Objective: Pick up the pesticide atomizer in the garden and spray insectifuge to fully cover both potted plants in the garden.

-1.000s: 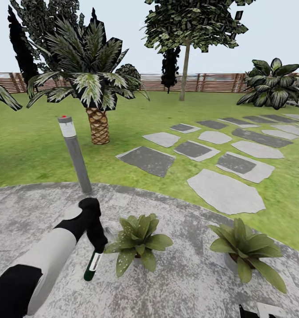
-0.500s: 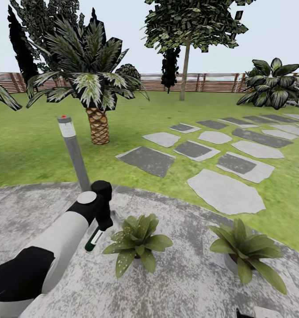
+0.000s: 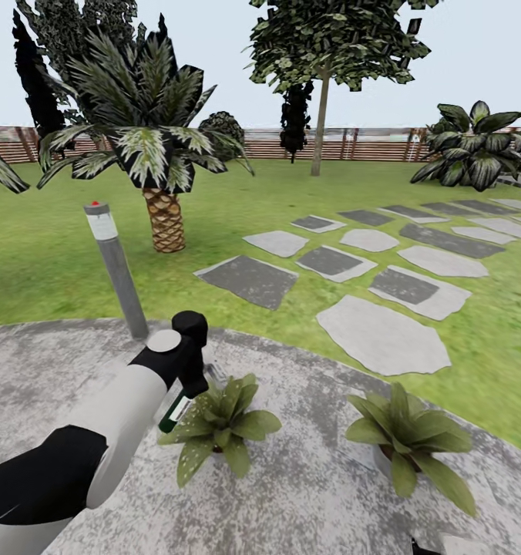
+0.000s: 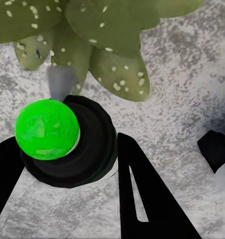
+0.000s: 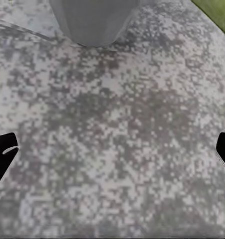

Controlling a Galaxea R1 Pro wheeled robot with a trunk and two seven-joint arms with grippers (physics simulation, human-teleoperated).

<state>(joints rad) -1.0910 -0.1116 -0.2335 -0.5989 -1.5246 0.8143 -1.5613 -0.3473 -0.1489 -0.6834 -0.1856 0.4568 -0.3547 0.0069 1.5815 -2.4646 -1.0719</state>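
The left gripper [image 3: 185,395] was clamped on the pesticide atomizer [image 3: 173,412], its two dark fingers [image 4: 147,199] pressed against either side of the bottle, whose bright green tip showed end-on in the left wrist view [image 4: 46,129]. In the head view the bottle hung tilted, base down, just beside the nearer-left potted plant [image 3: 218,422], at the edge of its outer leaves; whether it touched them I cannot tell. In the left wrist view the plant's spotted leaves [image 4: 105,47] lay just past the tip, a grey cone of spray going out towards them.

The second potted plant [image 3: 407,432] stood well apart from the first, with bare patio [image 3: 314,493] between the two and in front of them. Behind the first plant the patio's curved edge met the lawn [image 3: 52,262], where a grey bollard light [image 3: 115,270] stood near the rim. Stepping stones [image 3: 384,335] ran off across the grass toward the wooden fence [image 3: 376,145].

The right gripper [image 5: 112,149] was spread wide over bare paving, holding nothing, its fingertips [image 5: 2,149] at opposite edges of the right wrist view, a grey pot [image 5: 95,20] ahead of it.
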